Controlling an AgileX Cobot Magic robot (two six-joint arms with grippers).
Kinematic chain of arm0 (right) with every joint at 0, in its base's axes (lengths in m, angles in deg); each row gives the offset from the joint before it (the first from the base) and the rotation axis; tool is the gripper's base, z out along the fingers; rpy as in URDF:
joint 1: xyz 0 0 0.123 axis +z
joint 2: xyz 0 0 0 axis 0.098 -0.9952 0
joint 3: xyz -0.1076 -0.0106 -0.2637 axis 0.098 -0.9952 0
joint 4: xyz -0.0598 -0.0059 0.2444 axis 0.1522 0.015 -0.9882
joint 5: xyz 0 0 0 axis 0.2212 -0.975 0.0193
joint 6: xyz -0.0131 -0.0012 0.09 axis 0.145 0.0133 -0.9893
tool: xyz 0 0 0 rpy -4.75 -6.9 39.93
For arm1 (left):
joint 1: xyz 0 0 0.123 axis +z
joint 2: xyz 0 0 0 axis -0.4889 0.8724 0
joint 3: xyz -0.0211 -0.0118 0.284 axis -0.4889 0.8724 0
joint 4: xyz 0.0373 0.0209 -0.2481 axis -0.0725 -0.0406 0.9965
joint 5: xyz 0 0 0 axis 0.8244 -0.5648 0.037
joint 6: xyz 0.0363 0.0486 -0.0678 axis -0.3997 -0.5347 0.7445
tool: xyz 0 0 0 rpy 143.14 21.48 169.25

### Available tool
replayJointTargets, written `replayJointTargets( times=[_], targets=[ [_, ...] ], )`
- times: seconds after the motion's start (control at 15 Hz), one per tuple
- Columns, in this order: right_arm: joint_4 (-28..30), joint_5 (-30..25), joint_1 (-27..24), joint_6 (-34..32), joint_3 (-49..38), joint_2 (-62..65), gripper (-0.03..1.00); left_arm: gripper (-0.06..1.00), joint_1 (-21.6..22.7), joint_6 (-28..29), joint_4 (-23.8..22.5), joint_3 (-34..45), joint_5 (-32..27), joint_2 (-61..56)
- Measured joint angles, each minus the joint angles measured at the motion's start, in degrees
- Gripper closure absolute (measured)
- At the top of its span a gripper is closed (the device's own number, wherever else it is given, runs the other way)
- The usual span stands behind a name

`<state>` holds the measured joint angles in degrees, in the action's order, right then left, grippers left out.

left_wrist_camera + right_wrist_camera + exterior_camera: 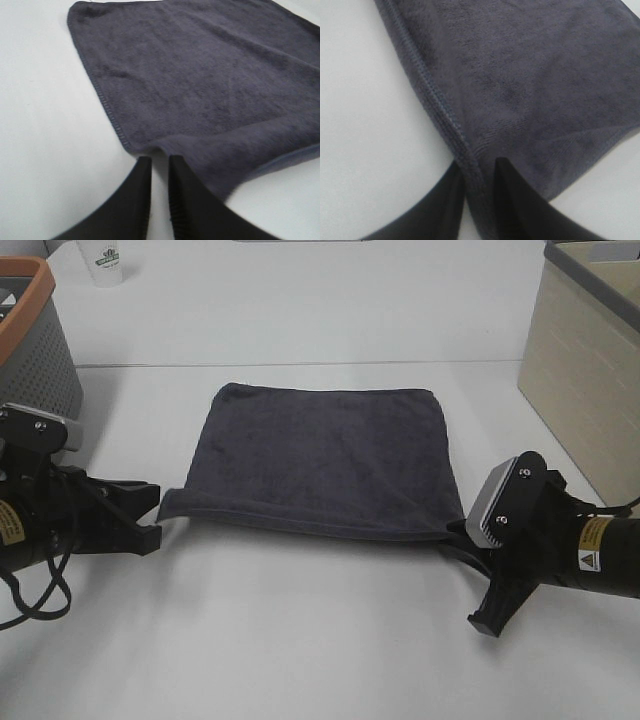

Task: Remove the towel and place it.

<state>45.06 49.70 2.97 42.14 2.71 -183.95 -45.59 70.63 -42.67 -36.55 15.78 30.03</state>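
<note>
Right fingers (455,181), at five o'clock of the towel (325,455), straddle its hem, narrowly parted; whether they grip it cannot be told. Left fingers (141,172), at eight o'clock, slightly parted, hold nothing.

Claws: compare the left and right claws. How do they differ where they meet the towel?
Left claw sits at the towel's near-left corner; right claw at its near-right corner. Left claw's gap shows bare table; right claw's gap contains the hem. Both have dark fingers, narrowly parted.
</note>
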Motion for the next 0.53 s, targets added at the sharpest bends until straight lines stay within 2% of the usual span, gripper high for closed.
replayJointTargets(
  times=[0.13,0.2,0.27,0.33,0.53],
  targets=[
    [-0.23,-0.06,-0.17,-0.06,-0.06,0.0,0.44,0.53,0.17,0.0,0.74,0.0,-0.23,0.0],
    [-0.74,-0.06,-0.17,-0.06,-0.57,0.0,0.34,0.39,0.17,0.0,0.74,0.06,-0.29,0.0],
    [-1.78,-0.17,-0.17,-0.06,-1.26,0.0,0.27,0.3,0.17,0.0,0.63,0.06,-0.4,0.0],
    [-3.27,-0.17,-0.17,-0.06,-2.23,0.0,0.24,0.26,0.17,0.0,-0.11,0.06,-1.38,-0.57],
    [-7.96,-0.34,-0.17,0.52,-6.7,2.92,0.21,0.24,0.17,0.0,-1.09,0.11,-6.42,-5.33]
  ],
)
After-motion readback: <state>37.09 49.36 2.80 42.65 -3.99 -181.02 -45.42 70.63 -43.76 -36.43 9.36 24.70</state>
